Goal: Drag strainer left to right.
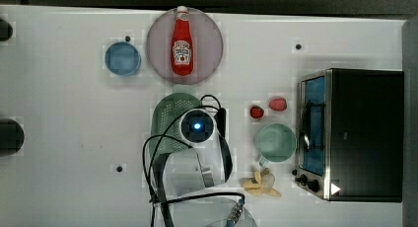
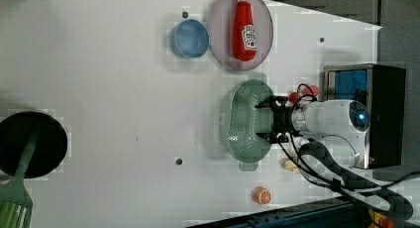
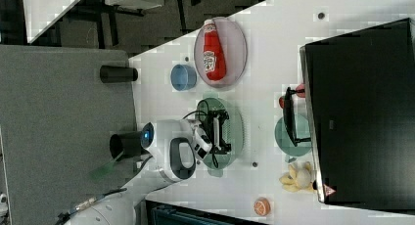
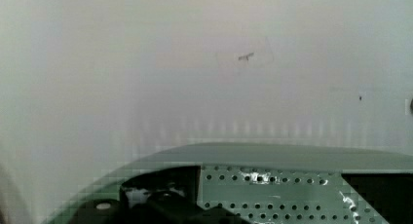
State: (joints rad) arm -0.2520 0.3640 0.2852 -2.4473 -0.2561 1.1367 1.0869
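My pincer (image 2: 271,123) hung over the strainer (image 2: 242,123) with its fingers (image 2: 277,138) spread wide, holding nothing. In the left view the black fingers reached down into the bowl of the strainer near its right-hand rim, one on either side of a bare stretch of the perforated floor; whether they touched the plastic I could not tell.

The strainer itself sat on the white table (image 1: 64,128) near the middle, below the pink plate (image 1: 157,44) that carried the ketchup bottle (image 1: 182,42), as the top view shows it. In the top view my wrist covered most of it, so just its left rim and a patch of holes showed. To the top view's right stood the mint mug (image 1: 276,142), with two small red fruits (image 1: 277,104) just above it and the toaster oven (image 1: 365,133) beyond.

I judged the drag as under way (nothing was gripped; the open fingers were down in the bowl near its right wall, placed to push it from inside). What was left: keep pushing the strainer across toward the mug's side, stopping short of the mug and fruits.
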